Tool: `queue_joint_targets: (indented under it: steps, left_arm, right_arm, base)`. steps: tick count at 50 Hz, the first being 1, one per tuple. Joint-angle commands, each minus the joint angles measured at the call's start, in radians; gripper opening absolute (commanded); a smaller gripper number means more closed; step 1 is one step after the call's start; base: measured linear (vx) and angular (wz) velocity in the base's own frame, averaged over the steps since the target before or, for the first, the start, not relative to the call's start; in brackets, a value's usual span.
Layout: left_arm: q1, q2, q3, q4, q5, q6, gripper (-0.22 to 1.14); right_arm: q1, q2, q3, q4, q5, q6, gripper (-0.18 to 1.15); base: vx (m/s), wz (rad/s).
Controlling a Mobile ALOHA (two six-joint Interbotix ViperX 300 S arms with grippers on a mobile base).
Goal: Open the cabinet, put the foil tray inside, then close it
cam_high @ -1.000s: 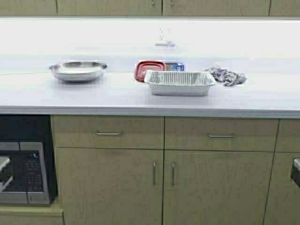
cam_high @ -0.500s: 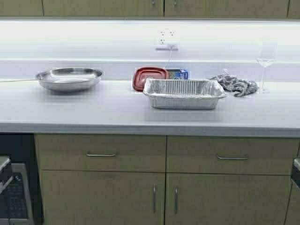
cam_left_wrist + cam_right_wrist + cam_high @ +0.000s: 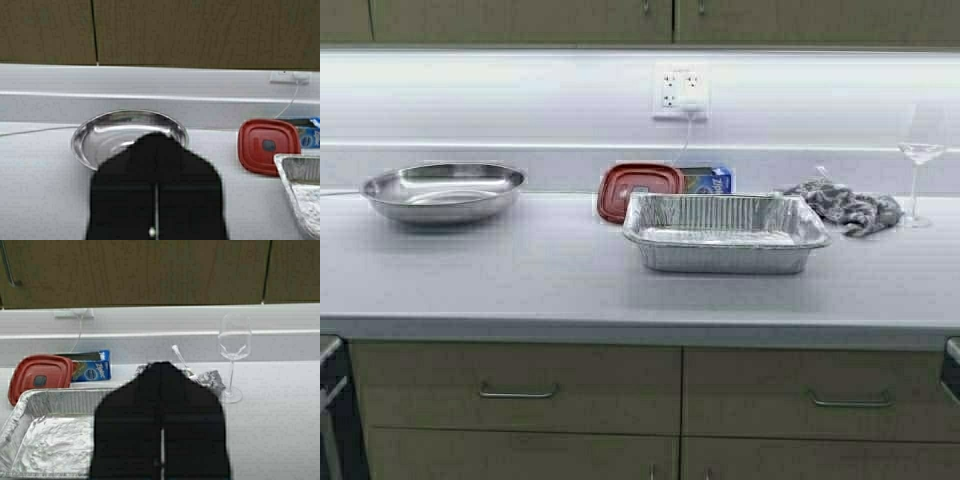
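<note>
Both grippers had their jaws pressed together with nothing between them: the left gripper (image 3: 156, 187) showed as a dark closed wedge in its wrist view, in front of the steel bowl (image 3: 129, 137), and the right gripper (image 3: 161, 427) looked the same in its own view, above the foil tray (image 3: 47, 432). Neither arm touched anything on the counter; in the high view only small parts of them showed at the lower corners.

At the middle of the grey countertop (image 3: 520, 280) sat the foil tray (image 3: 725, 232), upright, right of centre and near the front half of the surface. Behind its left end a red square plastic lid (image 3: 638, 190) leaned against the backsplash, with a blue zip-bag box (image 3: 708, 180) just beside it. To the tray's right lay a crumpled grey cloth (image 3: 845, 205), and past that stood 1 wine glass (image 3: 920, 160) (its stem showed clearly in the right wrist view). The bowl (image 3: 442, 190) rested well apart on the left.

Above the counter, the cabinet (image 3: 520, 20) showed only its lower edge, its 2 doors shut. A white wall outlet (image 3: 680, 92) with 1 cord plugged in hung below it. Under the counter ran drawer fronts with horizontal handles (image 3: 517, 392).
</note>
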Motion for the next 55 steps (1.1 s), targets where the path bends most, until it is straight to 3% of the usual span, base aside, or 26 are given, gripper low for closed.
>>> queue_joint_targets:
  steps: [1,26,29,33,38,40,43,48,55]
  left_arm:
    - [0.000,0.012,-0.009,0.002,-0.020,-0.005,0.03]
    - [0.000,-0.046,0.028,0.002,-0.018,-0.025,0.03]
    - [0.000,-0.067,0.035,0.002,-0.020,-0.020,0.06]
    - [-0.020,-0.087,0.041,0.003,-0.017,-0.014,0.23]
    - [-0.094,-0.104,0.057,0.009,-0.009,-0.026,0.70]
    - [-0.147,-0.098,0.063,0.009,-0.003,-0.032,0.99]
    - [-0.216,-0.080,0.063,0.009,-0.005,-0.031,1.12]
    - [-0.319,-0.020,0.038,0.009,-0.020,-0.029,0.98]
    - [-0.423,0.161,-0.028,0.002,-0.098,-0.028,1.02]
  right_arm:
    - [0.002,-0.006,-0.014,-0.002,0.008,0.000,0.05]
    - [0.003,-0.034,-0.008,0.002,0.035,0.009,0.06]
    - [0.011,-0.037,-0.014,0.003,0.025,0.021,0.11]
    - [0.060,-0.035,-0.023,-0.006,0.023,0.032,0.37]
    - [0.167,-0.034,-0.020,-0.029,0.029,0.035,0.95]
    - [0.224,-0.028,-0.017,-0.037,0.026,0.034,1.11]
    - [0.301,-0.003,-0.020,-0.043,0.011,0.031,1.10]
    - [0.396,0.067,-0.041,-0.038,-0.048,0.031,0.99]
    - [0.472,0.227,-0.104,-0.020,-0.138,0.029,1.02]
  base:
    - [0.32,0.11]
    - [0.25,0.01]
    - [0.18,-0.04]
    - [0.15,-0.02]
    - [0.10,-0.01]
    - [0.08,-0.01]
    - [0.07,-0.02]
    - [0.05,-0.01]
    - [0.02,-0.01]
